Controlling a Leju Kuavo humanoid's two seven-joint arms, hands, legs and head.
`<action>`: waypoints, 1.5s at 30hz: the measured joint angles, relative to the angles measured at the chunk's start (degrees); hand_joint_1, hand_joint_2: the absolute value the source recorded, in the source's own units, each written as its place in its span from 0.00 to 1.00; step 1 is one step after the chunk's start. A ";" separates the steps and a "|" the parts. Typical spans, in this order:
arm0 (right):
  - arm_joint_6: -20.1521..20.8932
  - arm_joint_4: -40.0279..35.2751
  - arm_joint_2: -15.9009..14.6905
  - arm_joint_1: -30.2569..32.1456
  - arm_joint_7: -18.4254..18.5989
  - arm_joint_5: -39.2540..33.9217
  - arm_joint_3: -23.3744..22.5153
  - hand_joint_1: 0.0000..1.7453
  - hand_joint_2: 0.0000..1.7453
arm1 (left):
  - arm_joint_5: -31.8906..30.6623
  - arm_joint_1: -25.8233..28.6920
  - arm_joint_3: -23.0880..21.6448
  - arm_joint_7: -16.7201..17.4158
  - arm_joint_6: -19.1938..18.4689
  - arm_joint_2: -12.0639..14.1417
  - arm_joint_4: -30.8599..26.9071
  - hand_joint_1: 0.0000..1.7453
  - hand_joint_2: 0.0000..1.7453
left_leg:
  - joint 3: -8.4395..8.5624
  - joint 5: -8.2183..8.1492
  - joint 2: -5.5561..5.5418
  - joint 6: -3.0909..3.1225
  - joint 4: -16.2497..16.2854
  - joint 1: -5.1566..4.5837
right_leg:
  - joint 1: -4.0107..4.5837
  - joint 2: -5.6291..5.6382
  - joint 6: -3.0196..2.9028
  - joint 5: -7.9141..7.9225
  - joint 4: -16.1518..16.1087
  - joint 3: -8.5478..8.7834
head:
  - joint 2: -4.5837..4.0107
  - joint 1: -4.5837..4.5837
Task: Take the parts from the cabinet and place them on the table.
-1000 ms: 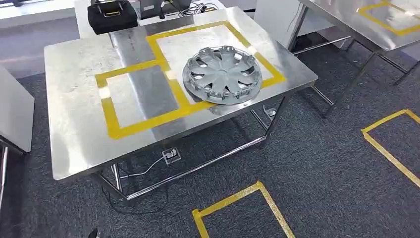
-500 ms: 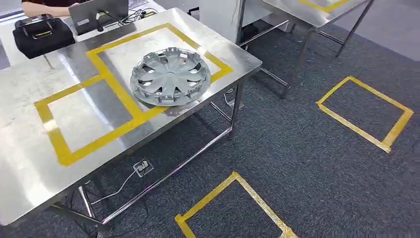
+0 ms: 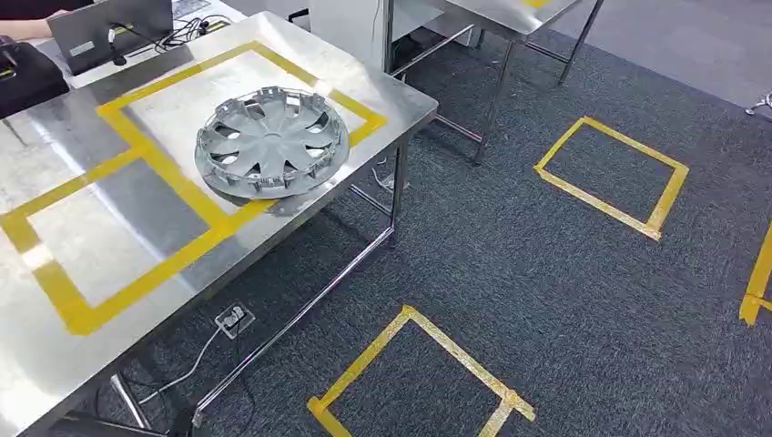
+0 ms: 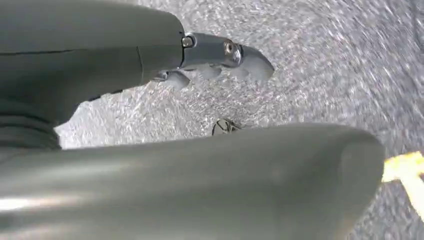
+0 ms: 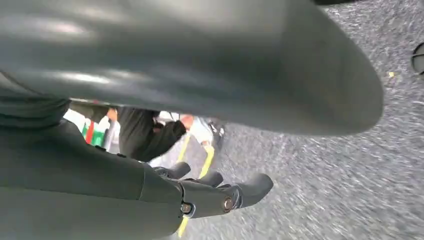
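Note:
A silver wheel cover (image 3: 271, 141) lies flat on the steel table (image 3: 55, 364), inside the far yellow-taped square near the table's right edge. My left hand (image 4: 200, 115) hangs over the grey carpet, thumb and fingers apart with nothing between them. My right hand (image 5: 210, 150) also hangs above the carpet, fingers extended and apart from the thumb, holding nothing.
Yellow tape squares (image 3: 419, 373) (image 3: 612, 176) mark the carpet right of the table. A second steel table (image 3: 510, 14) stands at the back. A laptop (image 3: 109, 32) and a black bag (image 3: 27, 77) sit at the table's far end. A person in dark clothing (image 5: 145, 132) is nearby.
The whole scene has slid left across the head view, so the camera has turned to the right. The wheel cover has stayed in its place on the table.

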 joint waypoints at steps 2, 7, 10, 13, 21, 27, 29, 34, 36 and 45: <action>0.04 0.00 0.02 -0.31 -0.09 0.02 0.00 0.00 0.00 | -0.04 0.01 -0.59 0.02 0.02 0.02 -0.09 0.00 0.00 | 0.17 -0.36 1.04 -0.72 -0.07 -0.17 | 0.62 -1.00 -0.80 -0.09 -1.66 0.84 | 0.00 -0.31; 0.11 0.02 0.13 -0.04 -0.42 0.28 0.04 0.00 0.00 | -2.63 -0.71 -1.79 1.12 3.89 0.09 -0.55 0.00 0.00 | 0.20 -2.41 -2.37 -2.11 1.69 0.27 | 0.10 1.97 -2.16 1.25 -3.87 2.57 | 0.00 -0.66; 0.26 0.02 0.24 -0.26 -0.13 0.18 0.24 0.00 0.00 | -4.17 -0.43 -2.51 1.90 5.77 0.44 -0.55 0.00 0.00 | -5.92 -7.67 -4.99 -2.46 14.22 0.28 | 0.19 4.36 -2.37 1.33 -3.82 2.28 | 0.00 -1.83; 0.22 0.02 0.35 -0.02 0.02 0.66 0.59 0.00 0.00 | -4.24 -0.13 -2.97 2.30 5.92 0.26 -0.83 0.00 0.00 | -6.18 -3.43 -5.32 -2.34 11.92 0.29 | 0.24 7.18 -2.27 1.22 -3.37 2.27 | 0.00 -2.53; -0.31 0.11 0.24 0.32 0.76 0.76 1.31 0.00 0.00 | -3.63 -0.08 -2.95 -1.49 5.99 -0.88 -1.55 0.00 0.00 | -0.01 0.65 -7.62 -0.16 -0.52 0.74 | -0.33 11.04 0.37 0.62 -1.48 -0.01 | 0.00 -2.86; -0.37 0.11 0.26 -0.05 0.79 0.76 1.35 0.00 0.00 | -3.67 0.39 -2.93 -1.44 5.99 -0.90 -1.60 0.00 0.00 | 0.13 0.31 -2.19 0.40 -0.56 0.21 | -0.71 3.06 1.66 -6.88 15.33 -8.50 | 0.00 -1.05; -0.37 0.11 0.24 0.02 0.79 0.76 1.36 0.00 0.00 | -3.67 0.29 -2.93 -1.46 5.97 -1.00 -1.62 0.00 0.00 | 0.51 -0.01 -0.72 0.20 -0.57 0.14 | -0.66 2.47 1.33 -2.61 7.73 -4.55 | 0.00 -0.61; -0.39 0.11 0.13 -0.18 0.79 0.76 1.40 0.00 0.00 | -3.67 0.24 -2.93 -1.46 5.97 -1.25 -1.73 0.00 0.00 | 1.81 -0.97 2.58 -1.27 -0.94 0.06 | 0.73 -1.29 -0.96 0.02 -1.78 0.05 | 0.00 -0.37; -0.39 0.11 -0.07 -0.12 0.81 0.76 1.40 0.00 0.00 | -3.72 -0.04 -2.93 -1.46 5.99 -1.46 -2.01 0.00 0.00 | 2.61 -1.29 2.97 -2.00 -1.38 0.08 | 0.22 0.50 -1.68 0.66 -3.08 1.92 | 0.00 -0.35; -1.00 0.11 -0.04 -0.15 0.96 0.76 1.83 0.00 0.00 | -5.57 0.28 -2.93 -1.69 7.36 -1.27 -1.94 0.00 0.00 | -3.00 0.59 -6.15 -2.10 4.37 0.58 | 0.03 8.31 -2.12 0.55 -2.78 2.28 | 0.00 -3.04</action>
